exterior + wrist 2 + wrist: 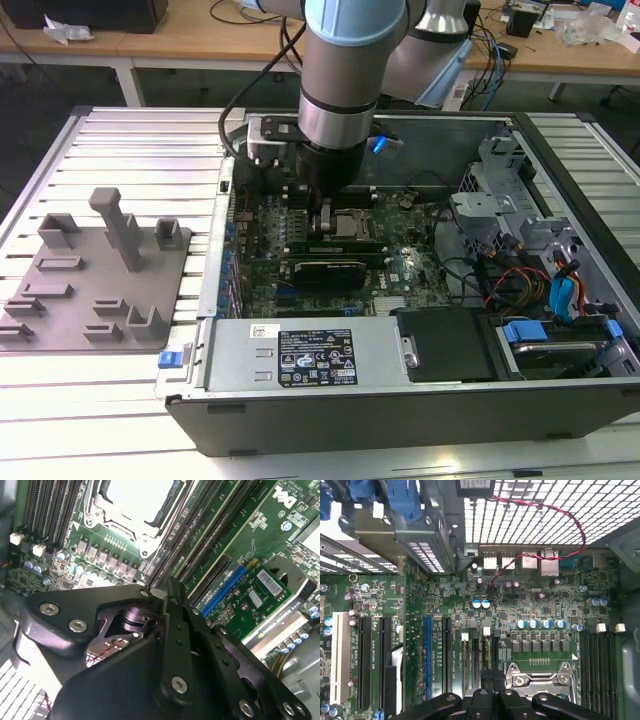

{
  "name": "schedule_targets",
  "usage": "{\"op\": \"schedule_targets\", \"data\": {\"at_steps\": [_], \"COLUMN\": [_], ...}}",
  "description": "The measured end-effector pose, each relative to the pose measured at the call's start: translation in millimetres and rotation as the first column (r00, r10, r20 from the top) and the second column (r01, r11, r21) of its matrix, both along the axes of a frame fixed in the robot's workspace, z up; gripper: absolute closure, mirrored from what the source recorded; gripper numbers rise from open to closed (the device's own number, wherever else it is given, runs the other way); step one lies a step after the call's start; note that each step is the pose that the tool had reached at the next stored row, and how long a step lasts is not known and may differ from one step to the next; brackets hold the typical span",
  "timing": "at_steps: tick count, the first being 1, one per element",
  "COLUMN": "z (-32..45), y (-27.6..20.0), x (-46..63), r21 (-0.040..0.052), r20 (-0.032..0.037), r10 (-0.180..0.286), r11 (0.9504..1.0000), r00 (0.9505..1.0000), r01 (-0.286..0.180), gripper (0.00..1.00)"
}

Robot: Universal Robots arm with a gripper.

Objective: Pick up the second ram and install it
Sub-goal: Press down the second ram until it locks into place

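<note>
The gripper [167, 592], fingers pinched on the second ram [159, 577], held it directly beneath itself, long axis toward one o'clock along the slots [200, 535] beside the CPU socket [137, 505].

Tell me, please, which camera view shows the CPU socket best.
The second wrist view: the CPU socket is near and brightly lit, its metal frame and lid plain, though cut by the picture's edge. The first wrist view shows part of the socket's frame; the exterior view shows the socket small and distant.
</note>
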State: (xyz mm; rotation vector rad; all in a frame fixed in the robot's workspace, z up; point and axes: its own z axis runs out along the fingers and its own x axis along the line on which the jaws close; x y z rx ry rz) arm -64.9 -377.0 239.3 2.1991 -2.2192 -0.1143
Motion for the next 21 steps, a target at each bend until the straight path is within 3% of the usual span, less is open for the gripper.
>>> {"op": "schedule_targets", "data": {"at_steps": [21], "z": [-10.5], "y": [0.0], "x": [-0.1], "r21": [0.0], "r20": [-0.0001], "r10": [0.0], "r11": [1.0], "r00": [1.0], "r01": [0.0], "gripper": [0.92]}}
